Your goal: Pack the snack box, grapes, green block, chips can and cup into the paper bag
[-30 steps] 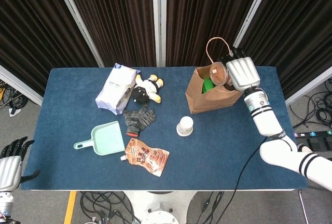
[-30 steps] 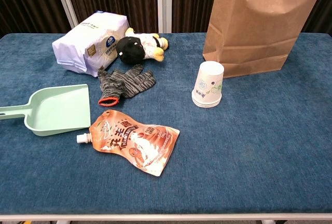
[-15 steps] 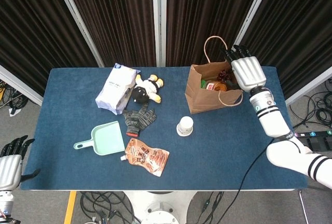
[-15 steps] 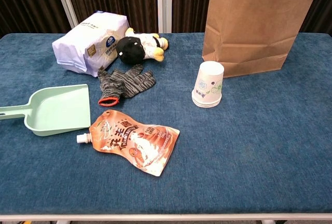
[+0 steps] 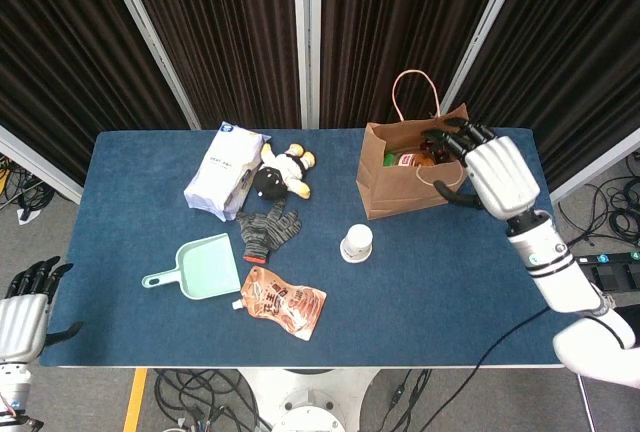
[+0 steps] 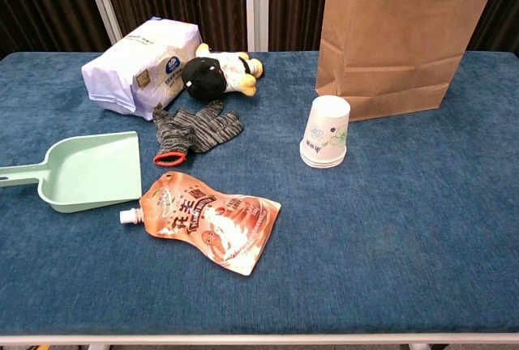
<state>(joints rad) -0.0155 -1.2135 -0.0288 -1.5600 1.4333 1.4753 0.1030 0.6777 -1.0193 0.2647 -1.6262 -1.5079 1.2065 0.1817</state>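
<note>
Cup: upside down on the blue table, just in front of the paper bag, not yet packed. Standing free, touched by nothing.

Right hand over the bag's right rim, fingers apart and empty, dark fingertips reaching toward the bag's mouth. Thumb close to the near handle; touching or not, cannot tell. Out of the chest view entirely. Left hand low at the table's left edge, fingers loosely spread, holding nothing, well apart from everything.

From the right hand outward: bag directly beneath and beside, with red, green and dark contents visible inside, too small to name with certainty; then the cup, lower left of the hand, with the bag's front corner between.

Likely risks:
- Snagging the handle or rim while pulling away, dragging or tipping the bag, since light and unsupported.
- Knocking the cup over on approach; inverted, smooth, apt to roll.
- Crushing the thin wall with too tight a grip.
- Catching the bag's front wall when lifting the cup over.

Further left, unrelated: gloves, plush toy, tissue pack, dustpan, orange pouch.
</note>
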